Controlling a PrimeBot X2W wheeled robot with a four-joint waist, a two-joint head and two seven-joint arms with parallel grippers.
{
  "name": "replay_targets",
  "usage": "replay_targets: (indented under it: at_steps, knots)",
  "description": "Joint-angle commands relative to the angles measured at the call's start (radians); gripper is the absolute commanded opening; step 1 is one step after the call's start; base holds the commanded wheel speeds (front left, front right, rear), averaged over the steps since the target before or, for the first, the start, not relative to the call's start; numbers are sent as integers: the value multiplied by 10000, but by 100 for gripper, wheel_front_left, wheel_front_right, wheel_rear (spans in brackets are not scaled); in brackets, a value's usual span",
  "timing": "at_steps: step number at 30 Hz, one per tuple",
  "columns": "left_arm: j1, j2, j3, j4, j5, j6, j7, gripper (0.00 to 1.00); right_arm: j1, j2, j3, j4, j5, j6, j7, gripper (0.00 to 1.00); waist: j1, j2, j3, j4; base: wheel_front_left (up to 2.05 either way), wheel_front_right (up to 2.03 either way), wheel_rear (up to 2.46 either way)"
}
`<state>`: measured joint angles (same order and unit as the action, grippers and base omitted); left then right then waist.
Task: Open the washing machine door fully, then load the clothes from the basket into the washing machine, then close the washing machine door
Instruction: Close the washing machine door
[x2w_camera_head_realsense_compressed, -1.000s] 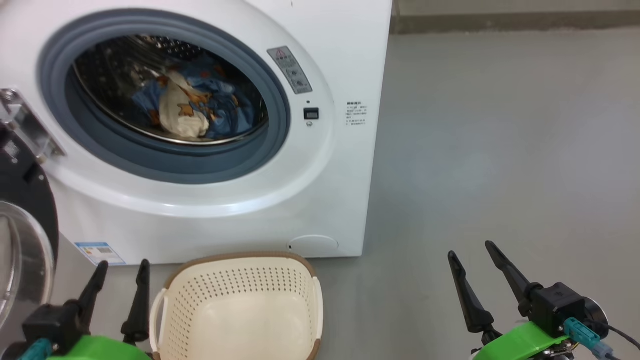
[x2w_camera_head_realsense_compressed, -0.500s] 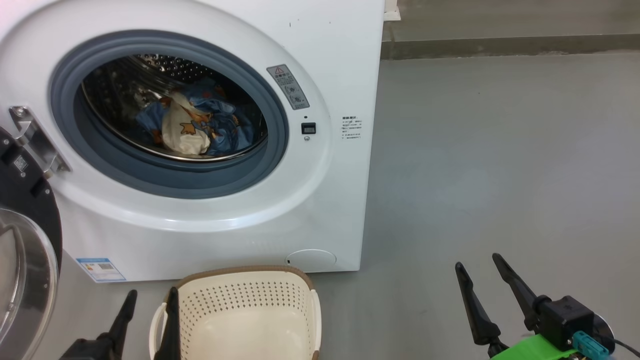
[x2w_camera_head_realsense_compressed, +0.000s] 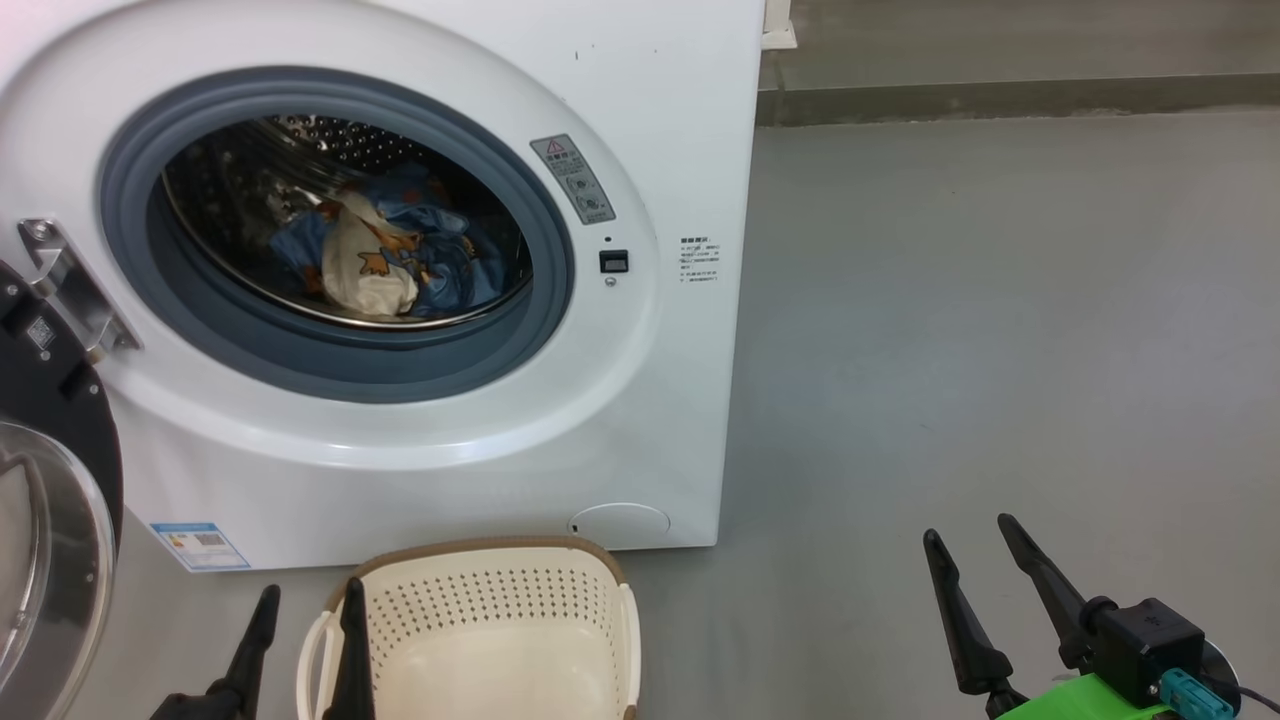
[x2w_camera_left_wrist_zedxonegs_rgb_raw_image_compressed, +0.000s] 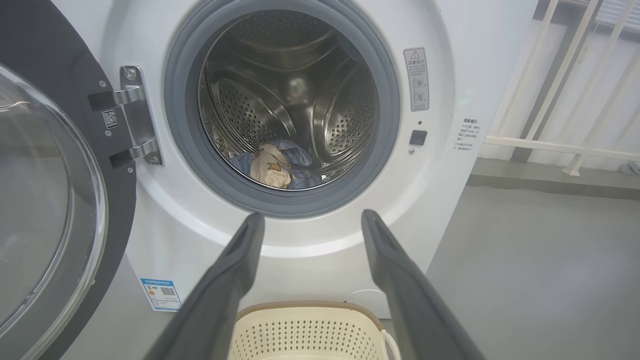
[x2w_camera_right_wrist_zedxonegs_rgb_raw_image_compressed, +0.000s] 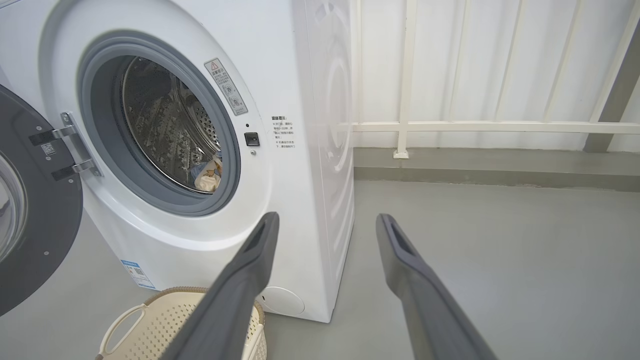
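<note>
Right, the washing machine takes up most of my head view, white and boxy on the grey floor, its round mouth wide open. The washing machine door hangs swung out on its hinge at the left of that view, its black rim and clear glass bowl turned towards me. Just in front of the machine the basket sits on the floor, with bare cream plastic showing inside it. The clothes lie heaped at the bottom of the steel drum, blue fabric with a cream piece on top. My left gripper hovers by the basket's left edge, fingers spread and holding nothing. My right gripper hangs over the floor well to the right, fingers likewise spread apart, empty.
</note>
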<state>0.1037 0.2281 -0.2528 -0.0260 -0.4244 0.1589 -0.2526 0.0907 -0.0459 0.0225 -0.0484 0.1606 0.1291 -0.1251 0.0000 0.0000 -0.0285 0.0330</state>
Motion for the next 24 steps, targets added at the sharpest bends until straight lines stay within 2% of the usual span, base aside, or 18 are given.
replay_targets:
  at_steps: [1,13,24]
  knots:
    - [-234,-15,470,-164,198,-175,-90,100,-126,-43,258,-287,50,16,-106,100,0,0,-10,-18,0,0,0]
    - [-159,-572,1014,65,653,-831,-91,100,-123,-43,303,-242,21,16,-125,100,0,0,-28,-22,0,0,0]
    - [-181,-875,1332,308,789,-1181,-91,100,-161,-43,334,-201,31,16,-148,100,0,0,11,8,0,0,0]
